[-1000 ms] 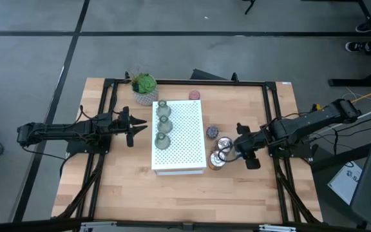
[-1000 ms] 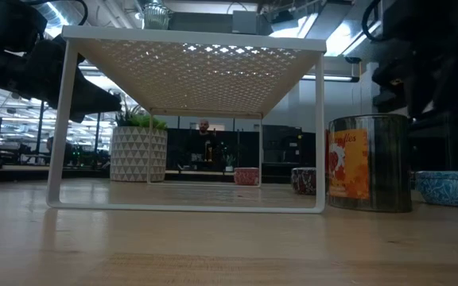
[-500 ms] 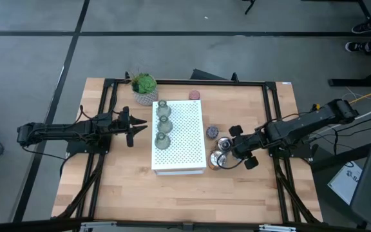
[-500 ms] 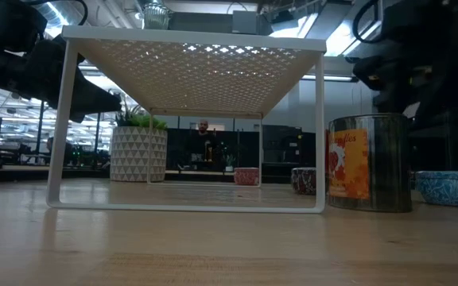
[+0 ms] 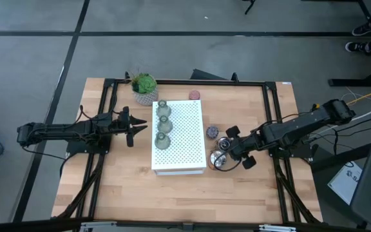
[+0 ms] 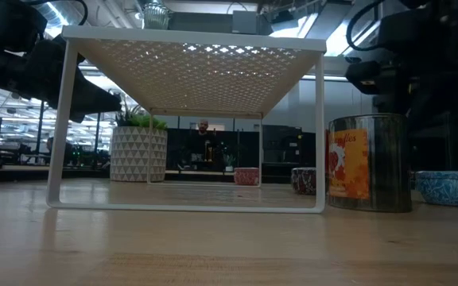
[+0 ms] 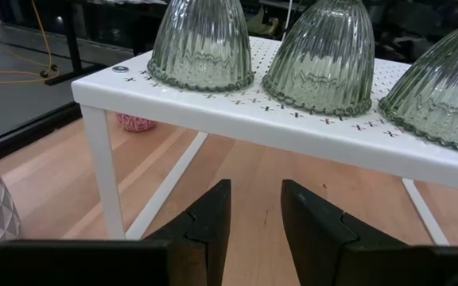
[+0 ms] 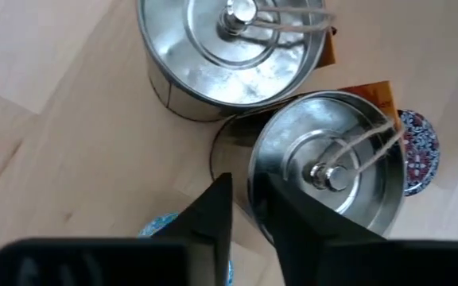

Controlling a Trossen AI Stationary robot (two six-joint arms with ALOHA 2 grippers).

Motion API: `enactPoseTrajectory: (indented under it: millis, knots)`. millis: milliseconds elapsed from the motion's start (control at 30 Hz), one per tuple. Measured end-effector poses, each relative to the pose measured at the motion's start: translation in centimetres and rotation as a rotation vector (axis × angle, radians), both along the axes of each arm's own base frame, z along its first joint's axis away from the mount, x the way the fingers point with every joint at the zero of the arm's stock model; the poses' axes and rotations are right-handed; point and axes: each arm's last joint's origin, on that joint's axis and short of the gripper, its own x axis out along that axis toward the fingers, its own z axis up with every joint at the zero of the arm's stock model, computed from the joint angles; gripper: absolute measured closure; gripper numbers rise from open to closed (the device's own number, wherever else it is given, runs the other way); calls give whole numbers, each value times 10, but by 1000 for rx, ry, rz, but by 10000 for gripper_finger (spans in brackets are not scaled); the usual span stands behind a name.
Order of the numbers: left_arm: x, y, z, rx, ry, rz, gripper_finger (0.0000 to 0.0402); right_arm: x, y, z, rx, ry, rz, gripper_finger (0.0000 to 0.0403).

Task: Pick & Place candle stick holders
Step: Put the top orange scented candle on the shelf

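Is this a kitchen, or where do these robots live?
Probably a robot lab or workshop, not a kitchen: a wooden table on a grey floor, a cabled arm, and ceiling lights over desks behind.

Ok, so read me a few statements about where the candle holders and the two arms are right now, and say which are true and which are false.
1. Three green glass holders stand on the white perforated shelf. True.
2. The plant sits on top of that shelf. False: it stands on the table, beside the shelf's corner.
3. The right end effector is at the silvery metal holders. True.
4. The left end effector grips a green holder. False: it is open and empty, beside the shelf.
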Motion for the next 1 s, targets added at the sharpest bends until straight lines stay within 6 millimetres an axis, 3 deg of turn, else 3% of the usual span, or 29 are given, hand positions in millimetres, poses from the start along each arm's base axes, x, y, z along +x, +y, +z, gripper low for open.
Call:
enactPoseTrajectory:
  millis: [233,767,1000]
  knots:
    - [0,0,0,0,0,0,294,0,-1,0,4,1,-51,395]
    - [0,0,0,0,0,0,294,-14,-22,8,23,48,-257,402]
    - [0,0,0,0,0,0,294,-11,-24,32,32,48,-296,402]
